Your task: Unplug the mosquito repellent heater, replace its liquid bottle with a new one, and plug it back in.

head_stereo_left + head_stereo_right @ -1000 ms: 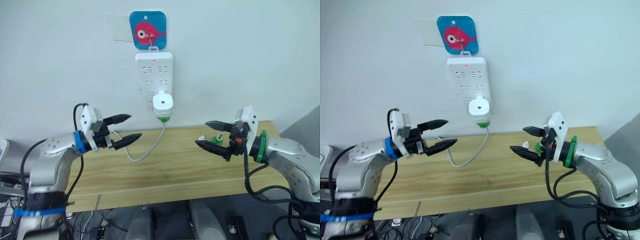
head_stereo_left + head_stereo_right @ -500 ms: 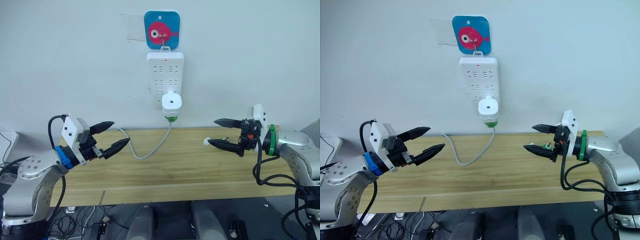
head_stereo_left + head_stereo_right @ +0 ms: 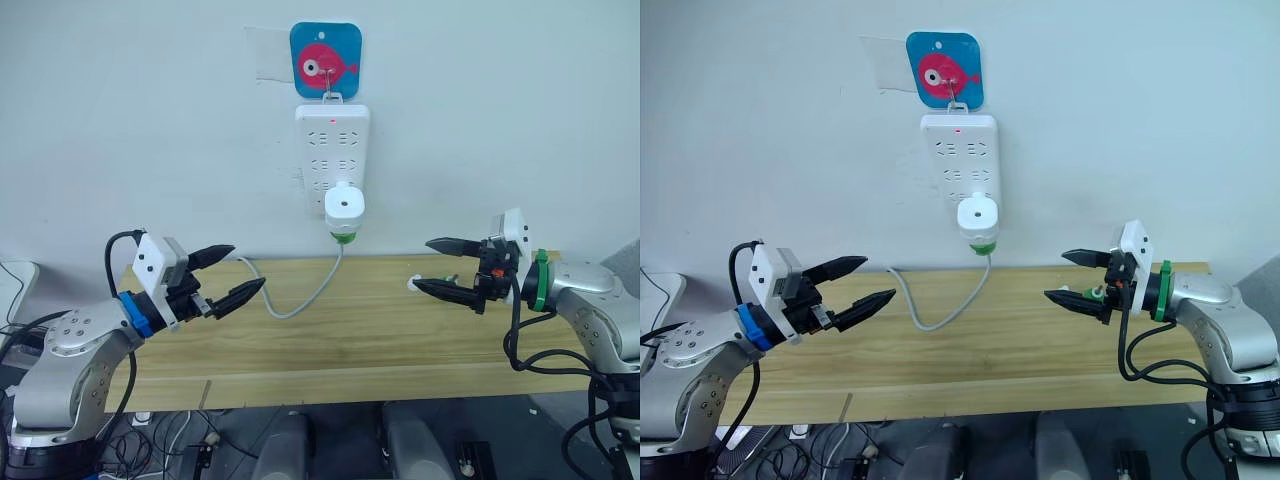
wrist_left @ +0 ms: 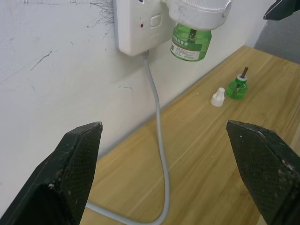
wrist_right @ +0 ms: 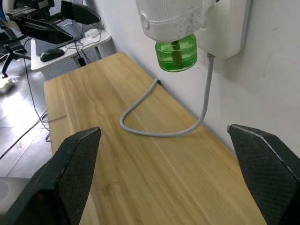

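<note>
on the strip, heater seemingly plugged in.

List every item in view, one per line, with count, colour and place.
mosquito repellent heater: one, white, plugged into the power strip's lower end.
installed bottle: one, green, under the heater.
spare bottle: one, green, on the table toward its right end.
cap: one, white, beside the spare bottle.
power strip: one, white, hung on the wall.
cord: one, grey, looping onto the table.
fish hook plate: one, blue and pink, above the strip.
table: one, light wood.
left gripper: black, open.
right gripper: black, open.
</note>
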Action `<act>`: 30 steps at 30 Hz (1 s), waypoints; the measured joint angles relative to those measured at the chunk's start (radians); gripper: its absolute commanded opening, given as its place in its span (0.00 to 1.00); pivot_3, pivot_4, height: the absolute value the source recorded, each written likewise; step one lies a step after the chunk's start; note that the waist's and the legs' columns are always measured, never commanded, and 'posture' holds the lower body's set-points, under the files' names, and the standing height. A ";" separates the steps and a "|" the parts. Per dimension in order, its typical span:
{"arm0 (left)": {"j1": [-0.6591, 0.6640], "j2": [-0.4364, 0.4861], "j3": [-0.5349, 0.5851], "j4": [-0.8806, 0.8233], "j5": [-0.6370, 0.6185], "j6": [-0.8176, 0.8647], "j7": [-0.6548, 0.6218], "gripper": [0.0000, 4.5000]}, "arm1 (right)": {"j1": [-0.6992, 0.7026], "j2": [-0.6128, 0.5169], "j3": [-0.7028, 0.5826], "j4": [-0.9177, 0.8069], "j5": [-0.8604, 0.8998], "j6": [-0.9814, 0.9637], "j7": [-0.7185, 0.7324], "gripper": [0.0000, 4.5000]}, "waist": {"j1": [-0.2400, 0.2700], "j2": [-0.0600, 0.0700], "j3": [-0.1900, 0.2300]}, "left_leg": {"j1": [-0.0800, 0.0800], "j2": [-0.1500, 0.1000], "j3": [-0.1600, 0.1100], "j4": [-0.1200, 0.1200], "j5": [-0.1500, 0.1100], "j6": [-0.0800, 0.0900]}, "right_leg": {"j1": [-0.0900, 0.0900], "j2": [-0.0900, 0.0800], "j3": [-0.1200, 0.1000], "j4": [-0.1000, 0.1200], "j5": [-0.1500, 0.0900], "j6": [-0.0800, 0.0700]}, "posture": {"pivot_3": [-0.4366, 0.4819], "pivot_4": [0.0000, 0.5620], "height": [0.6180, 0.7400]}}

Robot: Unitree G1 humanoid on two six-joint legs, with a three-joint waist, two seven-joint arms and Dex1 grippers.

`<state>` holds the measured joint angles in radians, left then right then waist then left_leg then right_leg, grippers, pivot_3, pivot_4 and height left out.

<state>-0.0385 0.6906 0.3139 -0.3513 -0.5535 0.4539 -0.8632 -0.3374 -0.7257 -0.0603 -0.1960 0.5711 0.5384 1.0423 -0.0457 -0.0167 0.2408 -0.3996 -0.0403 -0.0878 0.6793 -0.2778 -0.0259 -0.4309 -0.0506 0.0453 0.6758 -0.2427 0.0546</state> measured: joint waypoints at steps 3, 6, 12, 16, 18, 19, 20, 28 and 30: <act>-0.006 0.007 0.000 0.000 -0.018 0.002 -0.003 0.99 | -0.005 0.000 0.000 0.001 0.000 0.000 0.000 1.00 | 0.000 0.000 0.000 | 0.000 0.000 0.000 0.000 0.000 0.000 | 0.000 0.000 0.000 0.000 0.000 0.000 | 0.46 0.38 1.00; -0.007 0.010 0.000 0.000 -0.023 0.002 -0.003 0.99 | -0.012 0.000 0.000 0.003 -0.001 -0.001 0.000 1.00 | 0.000 0.000 0.000 | 0.000 0.000 0.000 0.000 0.000 0.000 | 0.000 0.000 0.000 0.000 0.000 0.000 | 0.46 0.38 1.00; -0.008 0.011 0.000 0.000 -0.025 -0.002 -0.004 0.99 | -0.012 0.000 0.001 0.005 -0.001 -0.001 0.000 1.00 | 0.000 0.000 0.000 | 0.000 0.000 0.000 0.000 0.000 0.000 | 0.000 0.000 0.000 0.000 0.000 0.000 | 0.46 0.39 1.00; -0.013 0.011 0.000 0.002 -0.025 -0.003 -0.012 0.99 | -0.011 0.000 0.001 0.005 -0.001 -0.001 0.000 1.00 | 0.000 0.000 0.000 | 0.000 0.000 0.000 0.000 0.000 0.000 | 0.000 0.000 0.000 0.000 0.000 0.000 | 0.45 0.39 1.00; -0.014 0.011 0.000 0.004 -0.026 -0.003 -0.018 0.99 | -0.010 0.000 0.001 0.005 -0.001 -0.001 0.000 1.00 | 0.000 0.000 0.000 | 0.000 0.000 0.000 0.000 0.000 0.000 | 0.000 0.000 0.000 0.000 0.000 0.000 | 0.45 0.39 1.00; -0.014 0.011 0.000 0.004 -0.026 -0.003 -0.020 0.99 | -0.009 0.000 0.001 0.005 -0.001 -0.001 0.000 1.00 | 0.000 0.000 0.000 | 0.000 0.000 0.000 0.000 0.000 0.000 | 0.000 0.000 0.000 0.000 0.000 0.000 | 0.45 0.39 1.00; -0.016 0.011 -0.001 0.007 -0.025 -0.004 -0.022 0.99 | -0.009 0.000 0.001 0.005 -0.001 -0.001 -0.001 1.00 | 0.000 0.000 0.000 | 0.000 0.000 0.000 0.000 0.000 0.000 | 0.000 0.000 0.000 0.000 0.000 0.000 | 0.45 0.39 1.00; -0.029 0.011 -0.002 0.019 -0.026 -0.005 -0.032 0.99 | -0.007 0.000 0.001 0.004 -0.001 -0.001 -0.002 1.00 | 0.000 0.000 0.000 | 0.000 0.000 0.000 0.000 0.000 0.000 | 0.000 0.000 0.000 0.000 0.000 0.000 | 0.45 0.39 1.00; -0.031 0.011 -0.003 0.024 -0.026 -0.005 -0.036 0.99 | -0.007 0.000 0.001 0.004 -0.001 -0.001 -0.002 1.00 | 0.000 0.000 0.000 | 0.000 0.000 0.000 0.000 0.000 0.000 | 0.000 0.000 0.000 -0.001 0.000 0.000 | 0.45 0.39 1.00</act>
<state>-0.0690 0.7011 0.3112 -0.3268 -0.5791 0.4492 -0.8994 -0.3440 -0.7258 -0.0594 -0.1916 0.5699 0.5376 1.0405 -0.0459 -0.0168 0.2409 -0.3996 -0.0403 -0.0882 0.6792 -0.2779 -0.0259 -0.4305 -0.0507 0.0448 0.6752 -0.2428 0.0546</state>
